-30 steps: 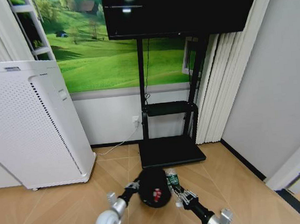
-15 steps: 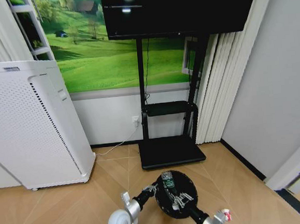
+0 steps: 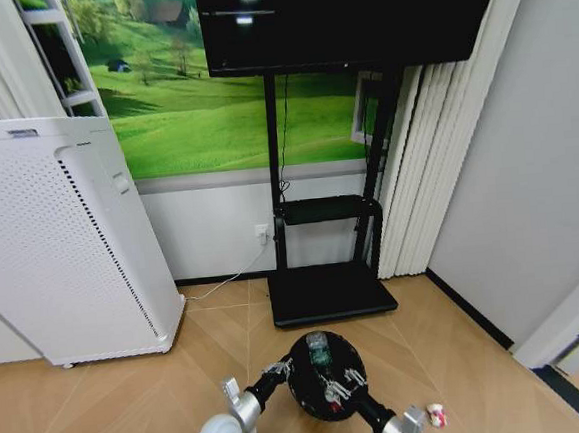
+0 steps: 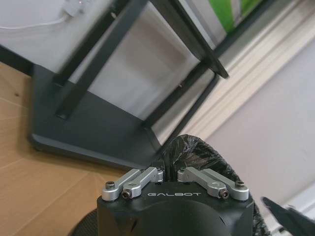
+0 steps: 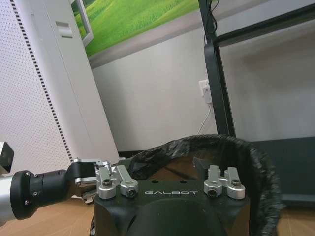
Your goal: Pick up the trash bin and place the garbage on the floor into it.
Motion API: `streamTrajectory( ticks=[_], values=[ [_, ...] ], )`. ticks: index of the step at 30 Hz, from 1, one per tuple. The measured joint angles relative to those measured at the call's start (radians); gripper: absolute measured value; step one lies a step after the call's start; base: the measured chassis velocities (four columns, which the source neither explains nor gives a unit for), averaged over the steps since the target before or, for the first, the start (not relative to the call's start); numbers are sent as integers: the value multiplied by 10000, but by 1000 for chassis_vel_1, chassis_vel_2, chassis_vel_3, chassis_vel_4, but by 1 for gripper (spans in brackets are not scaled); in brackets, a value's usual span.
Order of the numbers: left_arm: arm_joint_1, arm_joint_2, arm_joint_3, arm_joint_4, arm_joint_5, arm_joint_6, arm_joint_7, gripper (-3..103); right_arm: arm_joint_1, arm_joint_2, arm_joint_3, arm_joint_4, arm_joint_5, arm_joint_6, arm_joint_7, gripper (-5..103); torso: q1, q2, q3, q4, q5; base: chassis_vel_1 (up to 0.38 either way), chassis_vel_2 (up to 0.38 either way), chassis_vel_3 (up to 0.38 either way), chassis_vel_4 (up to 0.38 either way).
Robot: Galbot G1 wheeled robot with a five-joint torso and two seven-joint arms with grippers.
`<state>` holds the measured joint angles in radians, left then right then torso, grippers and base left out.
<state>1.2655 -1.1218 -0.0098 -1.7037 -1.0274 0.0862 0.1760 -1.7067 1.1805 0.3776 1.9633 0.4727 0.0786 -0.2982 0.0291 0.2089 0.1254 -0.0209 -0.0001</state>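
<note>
I have the robot facing a white air purifier (image 3: 61,244) on the far left and a black TV stand (image 3: 330,288) straight ahead, with wood floor (image 3: 114,411) running toward me. Nearer in, just this side of the stand's base plate, sits the trash bin (image 3: 327,374), a black round mesh basket lined with a black bag.

The left gripper (image 3: 281,369) has reached the bin's left rim; from the left wrist view the jaws look pressed onto the bagged rim (image 4: 197,152), so I judge it is pinching the bin. The right gripper (image 3: 335,385) hangs over the bin's near edge, right above the mouth. In the right wrist view its linkages (image 5: 221,182) show, and its jaws are spread and holding nothing.

Inside the bin I can make out a small green bottle (image 3: 318,352) toward the far side and a bit of red lower down, too small to name. One red-and-white piece of garbage (image 3: 436,415) lies on the floor to the right of the bin, near the right arm.

So I judge the bin as grasped, part of the litter as in, and at least that red-and-white item as left to collect.
</note>
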Motion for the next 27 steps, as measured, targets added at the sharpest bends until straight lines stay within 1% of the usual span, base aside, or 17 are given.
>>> streamTrajectory(
  ticks=[1,2,4,5,6,7,8,9,10,12,13,16,17,20,21,23,27],
  values=[
    [0,0,0,0,0,0,0,7,0,0,0,0,0,0,0,67,0,0,0,0,0,0,0,0,0],
    [75,-91,-313,5,-102,-3,-155,7,-8,-2,42,70,0,85,9,78,0,0,-1,-1,0,0,0,0,0],
    [215,-121,-537,-16,-250,-3,-263,7,-4,-7,100,110,1,156,20,78,0,-1,0,0,0,0,0,0,0],
    [505,-136,-911,-145,-343,-7,-363,7,27,34,217,152,67,227,215,89,-1,0,0,1,0,0,0,0,0],
    [674,-185,-1180,-186,-342,-24,-473,7,37,171,337,240,200,226,480,94,-1,0,0,-1,0,0,0,0,0],
    [674,-185,-1180,-186,-342,-24,-473,7,37,171,337,240,200,226,480,94,-1,0,0,-1,0,0,0,0,0],
    [858,-305,-1641,-215,-261,-56,-634,7,14,317,582,404,422,7,823,97,-1,0,0,0,-1,0,0,0,0],
    [1056,-476,-2403,-210,-194,-87,-746,7,-36,420,890,459,615,-202,1161,99,-1,0,0,0,-3,0,0,0,0],
    [1056,-476,-2403,-210,-194,-87,-746,7,-36,420,890,459,615,-202,1161,99,-1,0,0,0,-3,0,0,0,0],
    [1350,-593,-3579,-222,-320,-102,-829,7,-106,476,1378,197,686,-283,1473,100,-1,0,0,2,3,0,0,0,0],
    [1350,-593,-3579,-222,-320,-102,-829,7,-106,476,1378,197,686,-283,1473,100,-1,0,0,2,3,0,0,0,0],
    [1691,-570,-4567,-453,-696,-84,-904,7,-178,532,1720,-130,607,-340,1719,100,0,0,0,1,0,0,0,0,0],
    [1691,-570,-4567,-453,-696,-84,-904,7,-178,532,1720,-130,607,-340,1719,100,0,0,0,1,0,0,0,0,0],
    [2077,-447,-5624,-802,-1184,-54,-911,7,-199,690,1775,-448,446,-381,1866,100,-1,0,0,0,-1,0,0,0,0],
    [2077,-447,-5624,-802,-1184,-54,-911,7,-199,690,1775,-448,446,-381,1866,100,-1,0,0,0,-1,0,0,0,0],
    [2268,-377,-6051,-937,-1329,-41,-861,7,-166,743,1669,-565,346,-383,1868,100,-1,0,0,1,1,0,0,0,0],
    [2427,-370,-6341,-1032,-1364,-25,-798,7,-53,760,1553,-753,239,-378,1847,100,-1,0,0,2,-2,-23,-38,39,34]
  ],
)
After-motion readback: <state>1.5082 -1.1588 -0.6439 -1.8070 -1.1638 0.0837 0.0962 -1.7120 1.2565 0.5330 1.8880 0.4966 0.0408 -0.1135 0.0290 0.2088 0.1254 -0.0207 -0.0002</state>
